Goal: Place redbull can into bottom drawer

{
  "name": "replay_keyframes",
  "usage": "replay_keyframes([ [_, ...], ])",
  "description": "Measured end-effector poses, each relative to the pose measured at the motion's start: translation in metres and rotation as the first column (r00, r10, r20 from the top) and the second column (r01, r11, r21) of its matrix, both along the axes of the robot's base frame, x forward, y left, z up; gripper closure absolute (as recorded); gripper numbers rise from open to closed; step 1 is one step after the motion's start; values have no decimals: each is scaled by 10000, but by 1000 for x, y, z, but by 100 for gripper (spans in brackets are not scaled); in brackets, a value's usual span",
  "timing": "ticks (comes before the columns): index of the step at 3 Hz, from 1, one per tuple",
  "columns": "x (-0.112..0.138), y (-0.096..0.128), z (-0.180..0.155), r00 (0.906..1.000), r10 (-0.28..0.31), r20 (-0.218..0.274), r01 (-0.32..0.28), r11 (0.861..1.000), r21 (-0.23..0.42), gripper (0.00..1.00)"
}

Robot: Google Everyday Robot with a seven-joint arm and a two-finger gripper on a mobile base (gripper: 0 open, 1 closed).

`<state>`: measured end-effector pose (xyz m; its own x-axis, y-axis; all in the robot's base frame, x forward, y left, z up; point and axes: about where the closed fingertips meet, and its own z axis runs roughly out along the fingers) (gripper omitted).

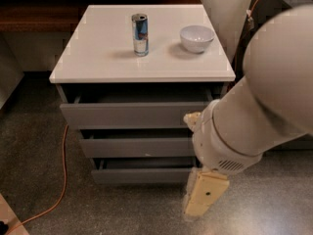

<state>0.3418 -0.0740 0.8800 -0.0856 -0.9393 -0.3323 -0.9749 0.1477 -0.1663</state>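
Observation:
The redbull can (140,34), slim, blue and silver, stands upright on the white cabinet top (98,58), left of the white bowl (196,37). The bottom drawer (139,175) is the lowest of three grey drawers and is pulled out a little; its right end is hidden behind my arm. My gripper (203,197) is the cream part hanging low at the right, in front of the cabinet's lower right corner. It is far below the can and holds nothing that I can see.
The top drawer (132,114) and middle drawer (134,147) are also slightly open. My bulky white arm (259,111) fills the right side. An orange cable (61,180) runs over the speckled floor at the left. A wooden ledge (34,16) is at the back left.

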Motion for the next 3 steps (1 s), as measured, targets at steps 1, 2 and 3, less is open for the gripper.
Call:
replay_keyframes([
  [1, 14, 18, -90, 9986, 536, -13, -535, 9983, 214, 0],
  [2, 42, 28, -156, 9968, 610, 521, -631, 9972, 406, 0],
  [3, 73, 34, -198, 9894, 253, 1432, -332, 9980, 533, 0],
])
